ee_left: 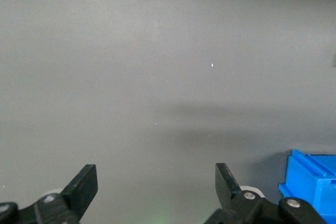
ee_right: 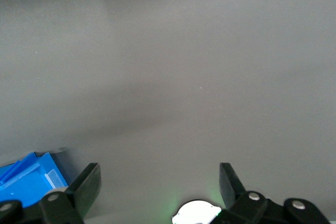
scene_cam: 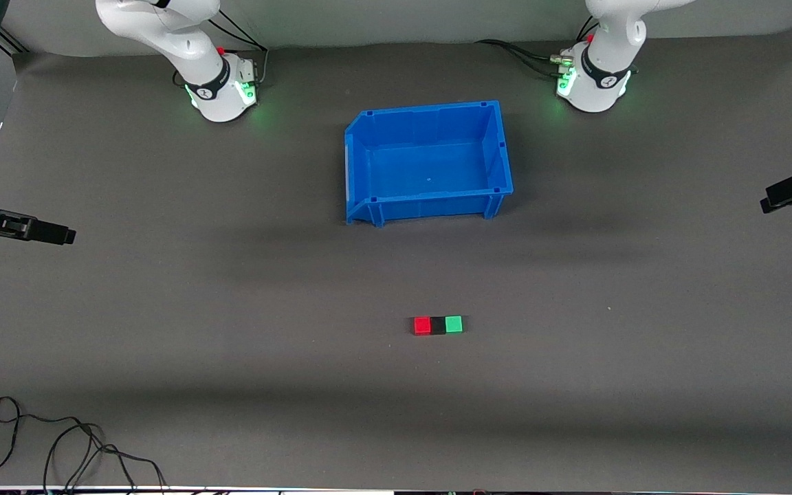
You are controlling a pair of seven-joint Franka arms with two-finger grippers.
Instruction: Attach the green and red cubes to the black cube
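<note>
Red cube (scene_cam: 422, 324), black cube (scene_cam: 438, 325), green cube (scene_cam: 454, 323) touching in a row

Grey table (scene_cam: 162, 309): blue bin (scene_cam: 361, 165), cube row (scene_cam: 438, 325).

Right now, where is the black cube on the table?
In the front view, the black cube sits between the red cube and the green cube, touching both in one row, nearer to the front camera than the blue bin.

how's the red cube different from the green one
Colour: the red cube is bright red, the green cube bright green. Place: the red cube sits against the black cube on the side toward the right arm's end of the table, the green cube toward the left arm's. Both look equal in size and lie flat.
</note>
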